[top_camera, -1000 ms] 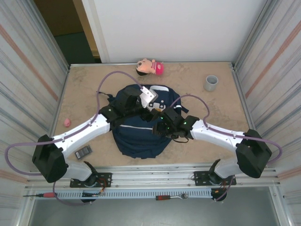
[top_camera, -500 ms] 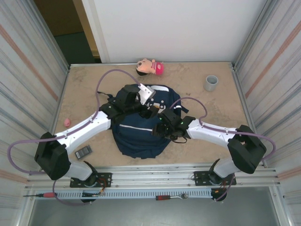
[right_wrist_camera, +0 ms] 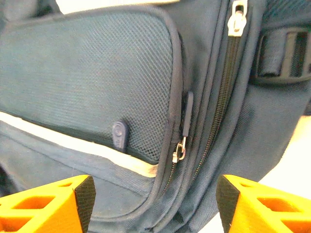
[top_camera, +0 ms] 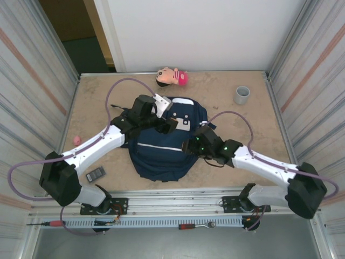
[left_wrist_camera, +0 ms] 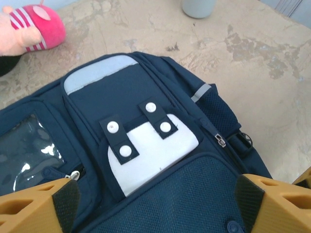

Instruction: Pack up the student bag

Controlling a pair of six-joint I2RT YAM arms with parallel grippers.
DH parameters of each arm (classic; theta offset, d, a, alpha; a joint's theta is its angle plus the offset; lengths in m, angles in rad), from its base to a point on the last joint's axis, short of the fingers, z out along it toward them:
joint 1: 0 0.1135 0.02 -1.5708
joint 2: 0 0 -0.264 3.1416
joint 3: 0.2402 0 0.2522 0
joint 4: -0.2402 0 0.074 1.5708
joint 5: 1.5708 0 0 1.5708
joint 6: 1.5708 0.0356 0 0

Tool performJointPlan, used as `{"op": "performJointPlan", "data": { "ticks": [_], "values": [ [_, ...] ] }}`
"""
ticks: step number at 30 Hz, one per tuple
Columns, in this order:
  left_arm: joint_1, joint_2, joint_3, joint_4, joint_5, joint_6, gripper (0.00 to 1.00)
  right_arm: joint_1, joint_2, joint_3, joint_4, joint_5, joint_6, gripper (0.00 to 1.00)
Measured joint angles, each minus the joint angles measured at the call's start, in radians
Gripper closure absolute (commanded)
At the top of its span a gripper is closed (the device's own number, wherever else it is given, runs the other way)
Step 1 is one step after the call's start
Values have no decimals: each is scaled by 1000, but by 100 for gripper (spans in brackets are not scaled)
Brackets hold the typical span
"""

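The student bag [top_camera: 161, 151], a navy-blue backpack with pale stripes, lies flat in the middle of the table. My left gripper [top_camera: 169, 124] hovers open over its upper part. In the left wrist view the left gripper [left_wrist_camera: 158, 204] spans the mesh pocket just below the white patch [left_wrist_camera: 155, 150] with two snap straps. My right gripper [top_camera: 190, 147] is open at the bag's right side. In the right wrist view the right gripper [right_wrist_camera: 155, 196] has a metal zipper pull [right_wrist_camera: 180, 150] between and beyond its fingers, beside the mesh pocket [right_wrist_camera: 87, 73]. Neither gripper holds anything.
A doll with pink striped clothes lies at the back edge, and a grey cup [top_camera: 242, 95] stands at the back right. A small pink thing [top_camera: 77, 140] and a dark little box [top_camera: 96, 173] lie left of the bag. Corrugated walls close both sides.
My right arm has shifted slightly to the right, its gripper staying near the bag's right side. The left gripper has shifted slightly up and left over the bag.
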Motion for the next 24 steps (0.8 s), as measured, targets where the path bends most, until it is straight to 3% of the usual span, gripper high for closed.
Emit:
{"op": "performJointPlan", "data": {
  "ticks": [15, 20, 24],
  "values": [
    [110, 0, 0, -76, 114, 27, 17, -143, -356, -158, -4, 72, -16, 29],
    [110, 0, 0, -112, 219, 89, 22, -232, -400, -164, -7, 10, -16, 28],
    [100, 3, 0, -143, 335, 216, 22, -315, -403, -164, -20, -67, -49, 28]
  ]
}}
